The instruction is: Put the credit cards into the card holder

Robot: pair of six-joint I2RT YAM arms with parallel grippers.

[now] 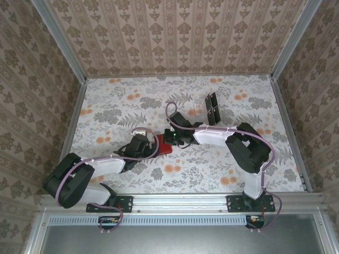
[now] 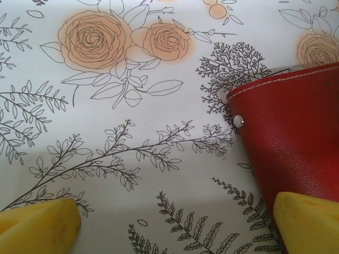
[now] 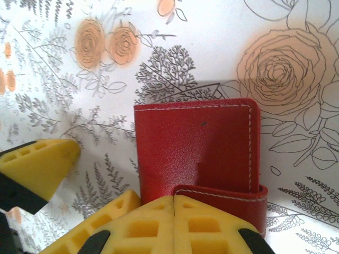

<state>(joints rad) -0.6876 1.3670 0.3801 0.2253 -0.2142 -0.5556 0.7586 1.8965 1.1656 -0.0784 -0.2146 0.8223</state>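
The red card holder (image 1: 164,144) lies closed on the flowered table, and its stitched front (image 3: 196,143) faces the right wrist camera. My right gripper (image 3: 174,200) is shut at the wallet's near edge, and the end of the clasp tab (image 3: 228,200) runs into the seam between its pads. In the left wrist view my left gripper (image 2: 175,225) stands wide open low over the table. Its right fingertip (image 2: 307,222) overlaps the wallet's edge (image 2: 296,132). The dark credit cards (image 1: 213,108) stand in a clear rack behind the right arm.
The left gripper's yellow fingers (image 3: 37,164) lie just left of the wallet in the right wrist view. Patterned walls close the table (image 1: 116,106) on three sides, with open cloth at the back left and front right.
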